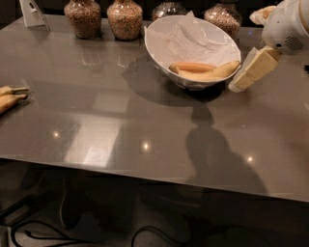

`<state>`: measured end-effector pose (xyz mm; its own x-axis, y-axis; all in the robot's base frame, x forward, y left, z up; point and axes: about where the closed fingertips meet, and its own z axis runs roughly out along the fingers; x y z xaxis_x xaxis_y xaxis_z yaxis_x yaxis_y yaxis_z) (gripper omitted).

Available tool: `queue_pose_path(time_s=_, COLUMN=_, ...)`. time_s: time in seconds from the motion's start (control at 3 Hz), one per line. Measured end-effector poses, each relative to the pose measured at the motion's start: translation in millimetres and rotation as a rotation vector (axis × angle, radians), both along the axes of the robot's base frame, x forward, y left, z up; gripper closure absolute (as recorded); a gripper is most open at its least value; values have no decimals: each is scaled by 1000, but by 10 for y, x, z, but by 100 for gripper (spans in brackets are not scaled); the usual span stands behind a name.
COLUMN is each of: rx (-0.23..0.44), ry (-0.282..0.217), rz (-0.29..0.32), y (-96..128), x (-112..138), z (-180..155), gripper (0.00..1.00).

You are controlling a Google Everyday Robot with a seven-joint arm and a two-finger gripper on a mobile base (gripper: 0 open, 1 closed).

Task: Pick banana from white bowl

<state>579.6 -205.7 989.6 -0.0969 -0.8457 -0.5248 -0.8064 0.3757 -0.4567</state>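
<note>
The white bowl [159, 46] stands at the back middle of the grey table, lined with crumpled white paper. Two bananas lie in its near side. The pale yellow banana [208, 75] lies in front, its tip pointing right. The darker orange-brown banana [192, 66] lies just behind it. My gripper [240, 85] hangs from the white arm [285, 26] at the right and slants down-left. Its tip is just outside the bowl's right rim, close to the pale banana's end, and holds nothing.
Several grain jars [124, 18] line the back edge behind the bowl. A white card stand [31, 12] is at the back left. Bananas with greyish stems [9, 96] lie at the left edge. The table's front edge [145, 169] runs across, with cables on the floor below.
</note>
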Motion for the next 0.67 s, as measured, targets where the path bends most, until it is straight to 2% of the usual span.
queue_pose_path(time_s=0.33, rx=7, ry=-22, rz=32, y=152, x=364, z=-10, gripper=0)
queue_pose_path(time_s=0.67, rx=40, ry=-37, rz=107, y=418, x=696, z=42, gripper=0)
